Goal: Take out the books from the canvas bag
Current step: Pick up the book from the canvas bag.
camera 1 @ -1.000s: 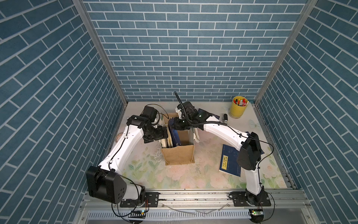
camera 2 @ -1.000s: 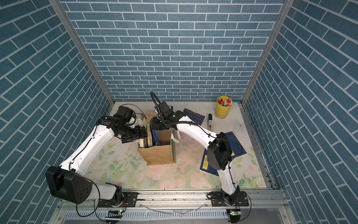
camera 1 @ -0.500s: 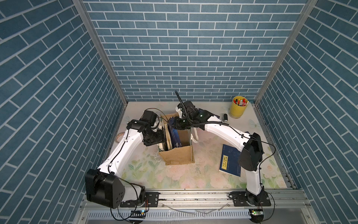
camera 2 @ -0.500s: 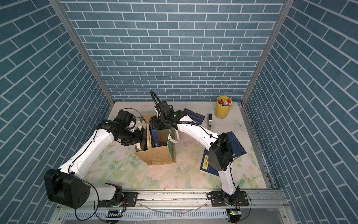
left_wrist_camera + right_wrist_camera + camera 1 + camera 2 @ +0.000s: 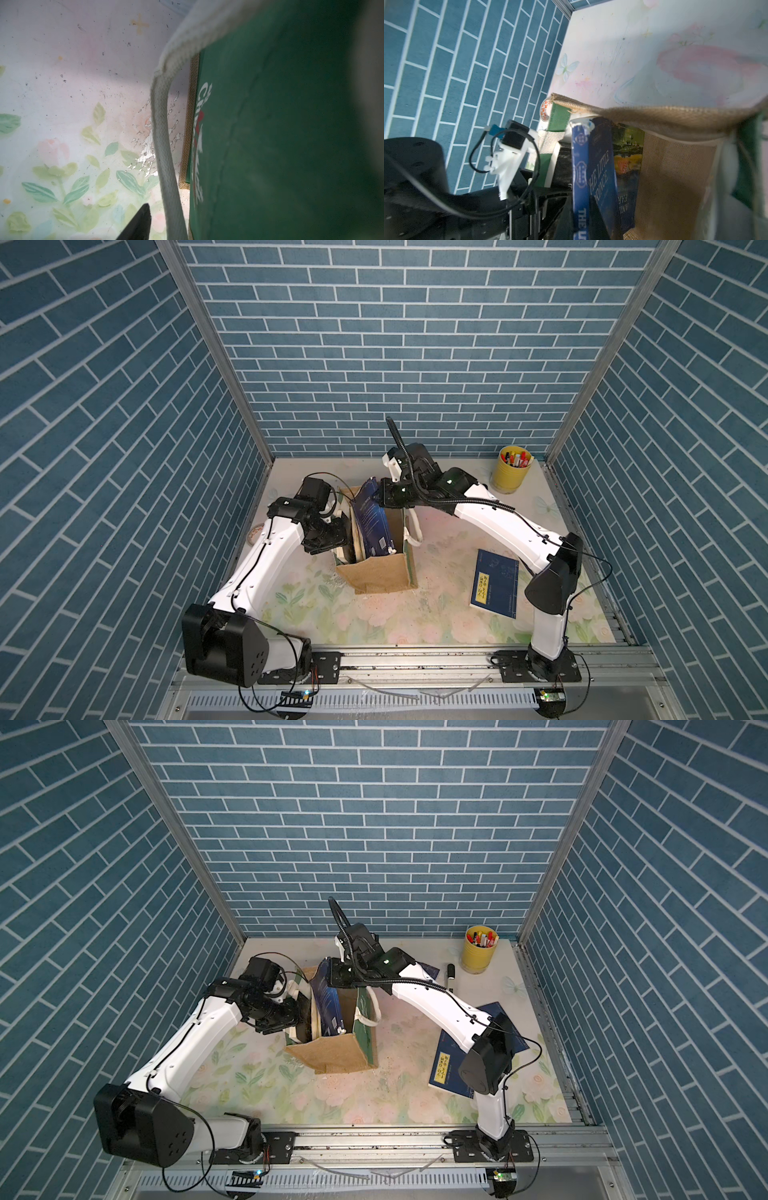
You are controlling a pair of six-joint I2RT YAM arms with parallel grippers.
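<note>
My right gripper (image 5: 379, 501) is clamped on the top edge of a blue book (image 5: 374, 531). The blue book stands tilted in the bag (image 5: 380, 580), its upper part above the rim and its lower end inside.

My left gripper (image 5: 343, 531) sits against the bag's side wall nearest that arm. The left wrist view shows one fingertip (image 5: 142, 218) outside the green panel (image 5: 280, 124), beside the rope handle (image 5: 162, 135). The other is lost in blur, so I cannot tell whether I pinch the wall or only bracket it.

The blue book is a thin paperback. I judge it light but floppy and glossy, so a hold on one edge lets it swing and bend. Gripping near the spine should keep it stiffer. The bag is soft burlap and likely to lean or ride up with it unless braced.

More books (image 5: 627, 162) stand packed inside the bag, and I cannot count them. The right wrist view shows my right fingertips. Two books lie flat on the table (image 5: 436, 614), well clear of the bag, toward my right arm's base.
</note>
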